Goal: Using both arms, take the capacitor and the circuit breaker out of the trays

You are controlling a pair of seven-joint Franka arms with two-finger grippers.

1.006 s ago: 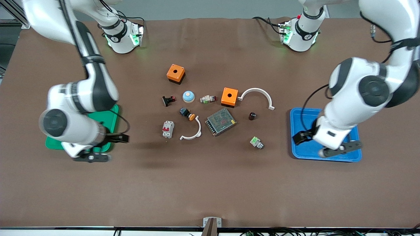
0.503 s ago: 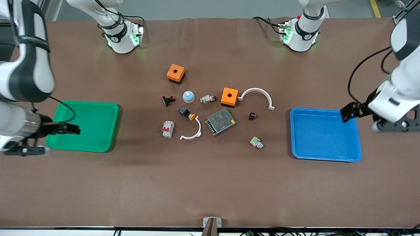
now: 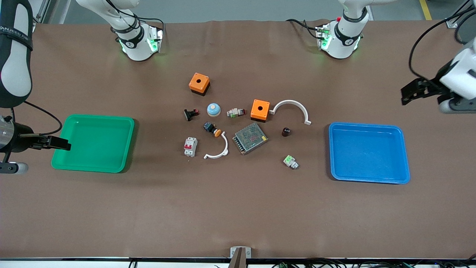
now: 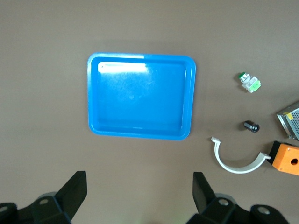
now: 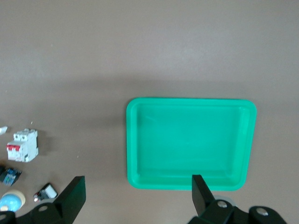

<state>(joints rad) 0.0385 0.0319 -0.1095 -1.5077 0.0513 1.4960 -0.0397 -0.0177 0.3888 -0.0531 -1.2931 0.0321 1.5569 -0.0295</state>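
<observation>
The capacitor (image 3: 285, 131), a tiny dark cylinder, stands on the table between the mesh power supply and the blue tray (image 3: 403, 156); it also shows in the left wrist view (image 4: 251, 126). The breaker (image 3: 190, 146), white-grey with red levers, lies toward the green tray (image 3: 128, 124) and shows in the right wrist view (image 5: 22, 145). My left gripper (image 3: 459, 107) is open and empty, high up at the left arm's end of the table (image 4: 138, 196). My right gripper (image 3: 9, 167) is open and empty, high up beside the green tray's outer edge (image 5: 138, 198).
Around the two parts lie two orange boxes (image 3: 199, 83) (image 3: 260, 110), a mesh power supply (image 3: 250, 138), two white arcs (image 3: 291, 109) (image 3: 217, 149), a blue dome button (image 3: 214, 109), a green-and-white connector (image 3: 290, 162), a black and red clip (image 3: 190, 114) and an orange-capped push-button (image 3: 212, 128).
Both arms have swung outward and up from over their trays toward the table's ends. Both trays now show bare. Nothing on the table has moved.
</observation>
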